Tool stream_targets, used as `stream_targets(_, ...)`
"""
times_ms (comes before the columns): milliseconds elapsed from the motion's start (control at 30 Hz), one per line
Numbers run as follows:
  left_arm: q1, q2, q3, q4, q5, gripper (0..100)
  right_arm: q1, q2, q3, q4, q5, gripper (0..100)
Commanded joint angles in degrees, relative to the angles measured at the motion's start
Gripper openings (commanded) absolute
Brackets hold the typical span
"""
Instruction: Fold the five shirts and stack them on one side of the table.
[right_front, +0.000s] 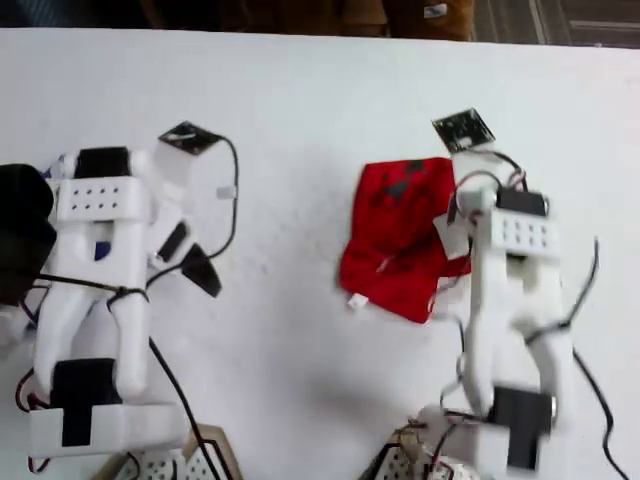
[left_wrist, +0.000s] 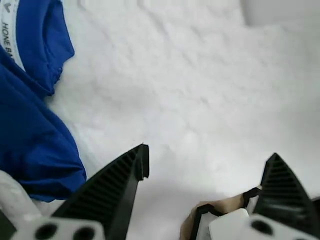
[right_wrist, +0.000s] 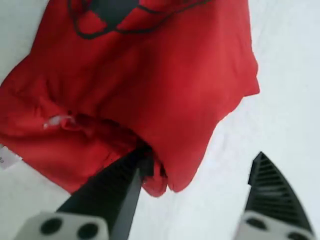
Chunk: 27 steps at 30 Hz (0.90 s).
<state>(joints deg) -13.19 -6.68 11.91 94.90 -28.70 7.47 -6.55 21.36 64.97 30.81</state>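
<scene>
Gaping empty, right hand (right_wrist: 202, 160) sits at edge of red shirt (right_wrist: 150, 75), left hand (left_wrist: 208, 155) beside blue shirt (left_wrist: 30, 125).

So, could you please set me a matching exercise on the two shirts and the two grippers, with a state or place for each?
Things:
1. red shirt
2. blue shirt
3. left gripper
4. right gripper

States:
A. open over the bare white table, blue cloth to one side
B. bunched, with a dark print on it
C. open, right at the edge of red cloth
D. has a white neck band

Pairs: 1-B, 2-D, 3-A, 4-C.
</scene>
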Motion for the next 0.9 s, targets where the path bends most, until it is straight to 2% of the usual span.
stream_targets(0, -1.49, -2.20, -0.04, -0.35, -0.09, 35, -0.13, 10.68, -9.14, -0.84, 0.53, 30.5)
stream_targets(67, -2.20, -2.20, -0.04, -0.18, -0.18, 35, -0.13, 15.43, -11.96, -0.84, 1.41, 25.2)
stream_targets(200, -5.63, -2.20, -0.13, 0.00, 0.00, 30, -0.13, 20.97, -15.74, -0.75, 1.67, 0.6)
stream_targets(300, -8.44, -2.20, -0.13, -0.18, 0.26, 28, -0.13, 21.93, -16.26, -0.75, 1.67, 6.2)
stream_targets(367, -9.32, -2.20, -0.04, 0.09, 0.35, 26, -0.13, 21.49, -16.79, 0.31, 1.67, 1.8)
stream_targets(533, -9.93, -2.20, -0.04, 0.18, 1.85, 20, -0.48, 15.25, -20.22, 10.33, 1.67, 1.8)
stream_targets(667, -9.85, -2.11, -0.04, 0.18, 5.19, 16, -0.48, 5.32, -22.24, 19.03, 1.67, 1.8)
stream_targets(867, -9.58, -2.11, 1.89, -0.44, 10.55, 15, -0.31, -15.34, -21.89, 31.43, 1.67, 1.8)
